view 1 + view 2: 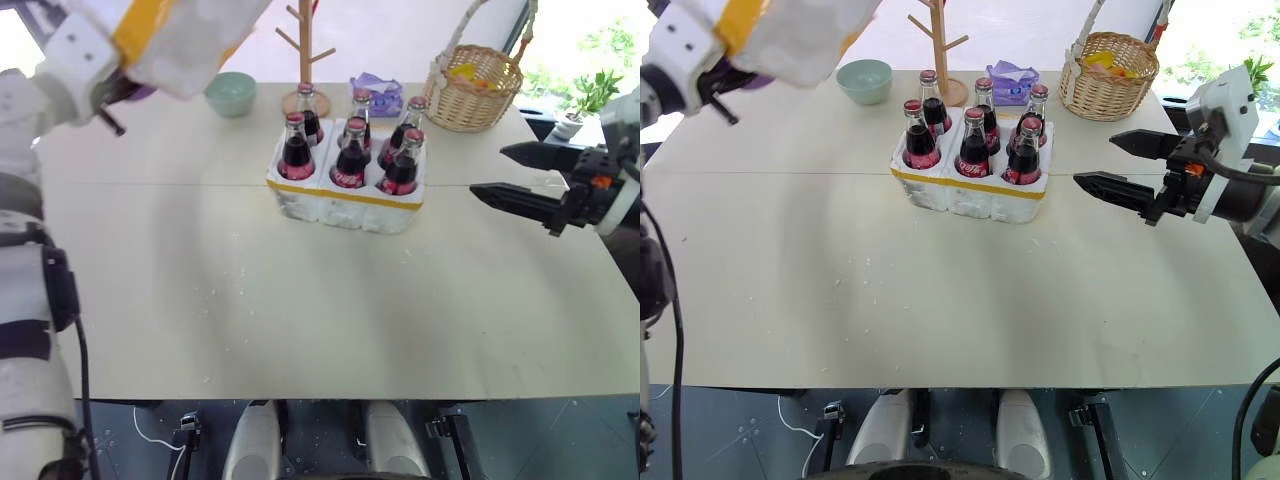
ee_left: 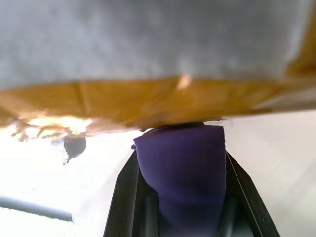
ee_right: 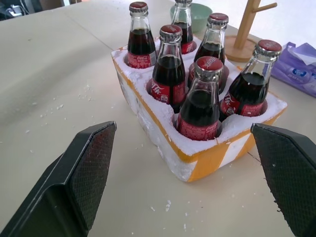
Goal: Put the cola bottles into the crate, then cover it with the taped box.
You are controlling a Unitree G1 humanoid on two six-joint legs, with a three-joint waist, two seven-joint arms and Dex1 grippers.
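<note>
Pale table (image 1: 300, 330), flecked with foam crumbs. Taped box (image 1: 190, 35), yellow-banded, aloft at far left, clamped in left gripper (image 2: 180, 148). Crate (image 1: 345, 195) mid-table, holding all six cola bottles (image 3: 200, 106); red labels, script readable. Right gripper (image 1: 1130, 170) spread wide, empty, right of crate.

I count six cola bottles (image 3: 199, 101), all standing in one crate (image 3: 207, 154), and one taped box (image 1: 185, 40) up at my left. Further back on the one table (image 1: 300, 320) I see one green bowl (image 1: 231, 94), one wooden rack (image 1: 305, 50), one basket (image 1: 472, 88) and one purple packet (image 1: 1011, 82).
</note>
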